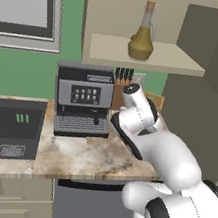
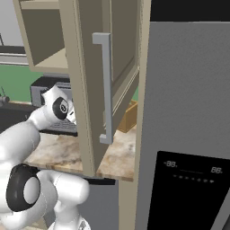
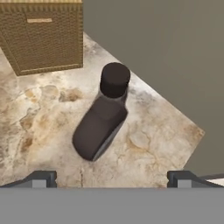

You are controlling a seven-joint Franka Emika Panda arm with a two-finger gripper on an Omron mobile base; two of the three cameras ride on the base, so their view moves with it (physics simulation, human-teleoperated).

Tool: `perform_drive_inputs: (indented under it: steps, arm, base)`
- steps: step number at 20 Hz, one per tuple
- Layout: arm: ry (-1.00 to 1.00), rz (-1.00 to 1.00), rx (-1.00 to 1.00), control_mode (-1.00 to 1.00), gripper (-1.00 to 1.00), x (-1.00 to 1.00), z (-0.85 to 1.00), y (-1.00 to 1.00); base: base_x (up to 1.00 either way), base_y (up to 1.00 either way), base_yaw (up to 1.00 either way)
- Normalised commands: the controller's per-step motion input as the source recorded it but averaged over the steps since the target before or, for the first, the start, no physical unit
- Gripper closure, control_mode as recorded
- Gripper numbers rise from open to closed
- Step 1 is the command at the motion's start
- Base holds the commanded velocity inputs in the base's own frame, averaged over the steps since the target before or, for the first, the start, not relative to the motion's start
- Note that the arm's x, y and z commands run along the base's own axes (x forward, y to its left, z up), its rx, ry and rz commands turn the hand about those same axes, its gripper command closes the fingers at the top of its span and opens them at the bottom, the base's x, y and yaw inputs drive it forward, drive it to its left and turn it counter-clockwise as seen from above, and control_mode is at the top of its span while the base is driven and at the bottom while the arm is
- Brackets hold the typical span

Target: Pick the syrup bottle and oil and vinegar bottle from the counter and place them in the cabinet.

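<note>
The syrup bottle [image 3: 101, 124], dark brown with a black cap, is seen from above in the hand view. It stands on the marbled counter [image 3: 43, 131] near the corner by a grey wall. My gripper [image 3: 111, 179] hovers above it, open, its two fingertips [image 3: 41, 178] spread wide on either side with nothing between them. The oil and vinegar bottle [image 1: 142, 36], olive-yellow with a long neck, stands upright on the tan shelf of the cabinet [image 1: 165, 57], above the counter [image 1: 87, 158].
A coffee machine [image 1: 82, 99] and a knife block [image 1: 121, 83] stand at the back of the counter. A woven brown box [image 3: 43, 35] sits just beyond the syrup bottle. The open cabinet door [image 2: 90, 90] hangs over the counter beside the grey fridge [image 2: 188, 112].
</note>
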Motion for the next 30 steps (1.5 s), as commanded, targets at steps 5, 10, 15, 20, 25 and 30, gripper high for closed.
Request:
perform_drive_inputs:
  steps: [5,10,15,20,25,30]
  arm:
    - [0.00,-0.09,-0.02,-1.00,-1.00,0.27,-0.08,-0.01]
    - [0.00,-0.08,-0.02,-1.00,-1.00,0.23,-0.22,0.00]
    - [0.00,-0.07,0.00,-1.00,-1.00,0.21,-0.19,0.00]
    - [0.00,-0.07,-0.03,-1.00,-1.00,0.00,0.00,-0.02]
    - [0.00,-0.07,-0.05,-1.00,-1.00,0.00,0.00,-0.07]
    - [0.00,-0.05,-0.03,-1.00,-1.00,0.00,-0.02,-0.16]
  base:
    - [0.00,0.00,0.00]
    - [0.00,0.00,0.00]
    - [0.00,0.00,0.00]
    - [0.00,0.00,0.00]
    - [0.00,0.00,0.00]
    - [0.00,0.00,0.00]
